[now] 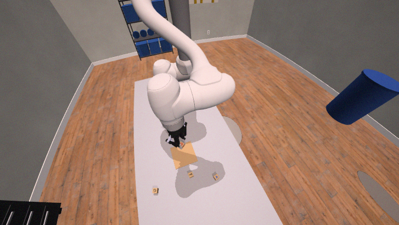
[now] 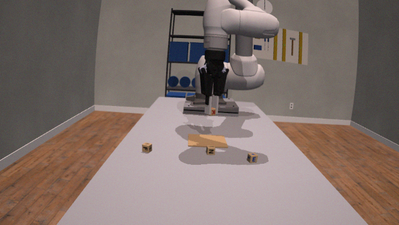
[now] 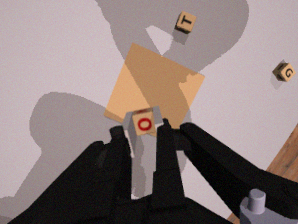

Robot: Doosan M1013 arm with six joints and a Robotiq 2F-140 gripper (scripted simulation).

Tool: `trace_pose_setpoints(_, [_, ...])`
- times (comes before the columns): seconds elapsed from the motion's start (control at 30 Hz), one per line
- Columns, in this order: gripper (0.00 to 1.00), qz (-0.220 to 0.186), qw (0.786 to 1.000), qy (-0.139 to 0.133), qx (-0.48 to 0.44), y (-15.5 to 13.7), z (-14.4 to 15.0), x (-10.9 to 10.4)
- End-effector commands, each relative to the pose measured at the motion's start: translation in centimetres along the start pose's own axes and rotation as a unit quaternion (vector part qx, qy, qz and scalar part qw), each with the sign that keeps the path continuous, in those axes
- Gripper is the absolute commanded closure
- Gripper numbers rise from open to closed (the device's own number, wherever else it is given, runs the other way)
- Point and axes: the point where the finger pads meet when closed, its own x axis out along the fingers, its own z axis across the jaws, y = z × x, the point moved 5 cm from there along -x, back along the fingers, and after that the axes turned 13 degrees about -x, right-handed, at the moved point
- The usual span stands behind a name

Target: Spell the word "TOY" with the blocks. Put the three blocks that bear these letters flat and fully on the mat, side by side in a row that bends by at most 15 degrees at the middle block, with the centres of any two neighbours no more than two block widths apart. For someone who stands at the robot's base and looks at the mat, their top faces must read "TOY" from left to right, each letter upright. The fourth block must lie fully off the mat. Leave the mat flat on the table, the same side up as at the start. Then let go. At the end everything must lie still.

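My gripper (image 1: 181, 143) (image 2: 212, 107) (image 3: 144, 119) is shut on the O block (image 1: 181, 144) (image 2: 212, 111) (image 3: 144, 125). It holds the block in the air above the mat's robot-side edge, with a red O facing up and a red K on the side facing the exterior camera. The orange mat (image 1: 182, 160) (image 2: 199, 141) (image 3: 132, 75) lies flat. The T block (image 1: 190, 174) (image 2: 210, 150) (image 3: 186, 22) lies off the mat, just beyond its far edge. The Y block (image 1: 215, 176) (image 2: 252, 158), blue-lettered, and the G block (image 1: 155, 190) (image 2: 146, 147) (image 3: 284, 72) also lie off it.
The white table (image 1: 156, 211) (image 2: 195, 195) carries the mat and loose blocks. The arm's shadow falls over part of the mat and around the T and Y blocks. In the top view, the G block is near the table's left edge. The robot's base stands at the table's back.
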Motion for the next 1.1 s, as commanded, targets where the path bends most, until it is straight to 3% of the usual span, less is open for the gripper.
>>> trace_pose_setpoints(0.0, [0.87,0.002,0.998,0.0,-0.07,0.2,0.4,-0.3])
trace_pose_setpoints(0.2, [0.87,0.002,0.992,0.0,-0.124,0.2,0.6,-0.3])
trace_pose_setpoints(0.7, [0.87,0.002,0.939,-0.001,-0.345,0.3,1.6,-0.4])
trace_pose_setpoints(0.77, [0.87,0.002,0.939,-0.001,-0.345,0.3,1.6,-0.4])
trace_pose_setpoints(0.9, [0.87,0.002,0.912,-0.001,-0.411,0.3,1.9,-0.4])
trace_pose_setpoints(1.07, [0.87,0.002,0.907,-0.001,-0.422,0.3,1.9,-0.4])
